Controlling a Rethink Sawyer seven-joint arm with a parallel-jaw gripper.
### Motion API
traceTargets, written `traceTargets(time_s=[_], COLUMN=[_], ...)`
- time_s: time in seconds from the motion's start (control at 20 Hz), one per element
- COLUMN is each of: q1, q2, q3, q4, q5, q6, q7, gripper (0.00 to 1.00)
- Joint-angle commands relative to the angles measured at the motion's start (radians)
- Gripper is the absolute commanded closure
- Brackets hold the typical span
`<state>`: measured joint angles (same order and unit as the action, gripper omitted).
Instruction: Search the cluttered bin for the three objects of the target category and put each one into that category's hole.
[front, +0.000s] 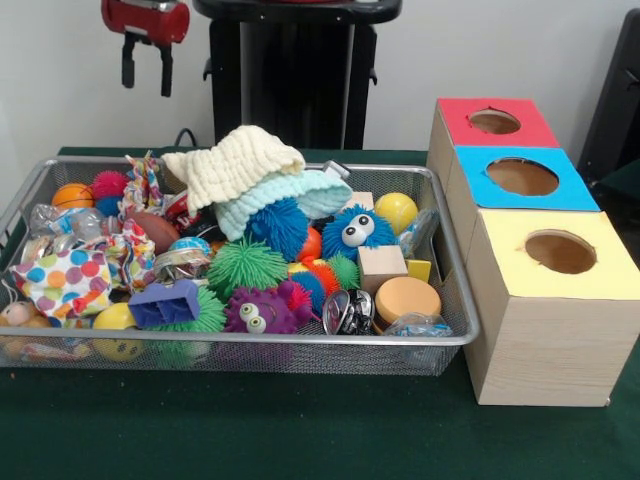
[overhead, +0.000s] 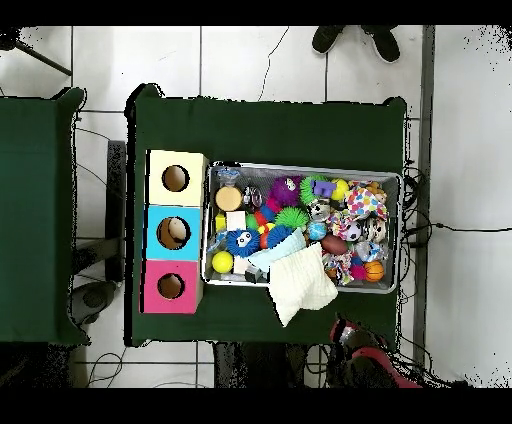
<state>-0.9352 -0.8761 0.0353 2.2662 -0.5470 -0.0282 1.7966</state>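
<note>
My gripper (front: 147, 78) hangs open and empty above the far left corner of the wire bin (front: 300, 341), well clear of its contents. In the overhead view the gripper (overhead: 346, 334) sits just outside the bin's rim (overhead: 305, 167), beside the cream knitted cloth (overhead: 300, 283). The bin is packed: cream cloth (front: 235, 158) over a pale blue one (front: 305, 192), blue spiky ball (front: 278, 228), blue fuzzy ball with eyes (front: 355, 232), green spiky ball (front: 245, 265), purple spiky ball with eyes (front: 255, 312), yellow ball (front: 396, 210), wooden cube (front: 381, 265), round wooden disc (front: 406, 298).
Three wooden boxes with round holes stand right of the bin: red top (front: 497, 122), blue top (front: 521, 177), yellow top (front: 560, 252). A purple block (front: 165, 303), polka-dot cloth (front: 65, 280) and small basketball (front: 72, 195) fill the bin's left side. A person's shoes (overhead: 350, 40) show beyond the table.
</note>
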Motion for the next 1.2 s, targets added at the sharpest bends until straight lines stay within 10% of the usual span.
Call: traceTargets(time_s=[0.05,0.55,1.2], q1=[0.031,-0.228,-0.272], q2=[0.181,-0.159,-0.191], q3=[-0.046,0.224,0.325], q4=[-0.044,0.138,0.102], q5=[-0.116,-0.068,-0.022], q6=[-0.17,0.119,0.234], q7=[0.092,-0.013,-0.021], gripper=[0.0,0.0,0.0])
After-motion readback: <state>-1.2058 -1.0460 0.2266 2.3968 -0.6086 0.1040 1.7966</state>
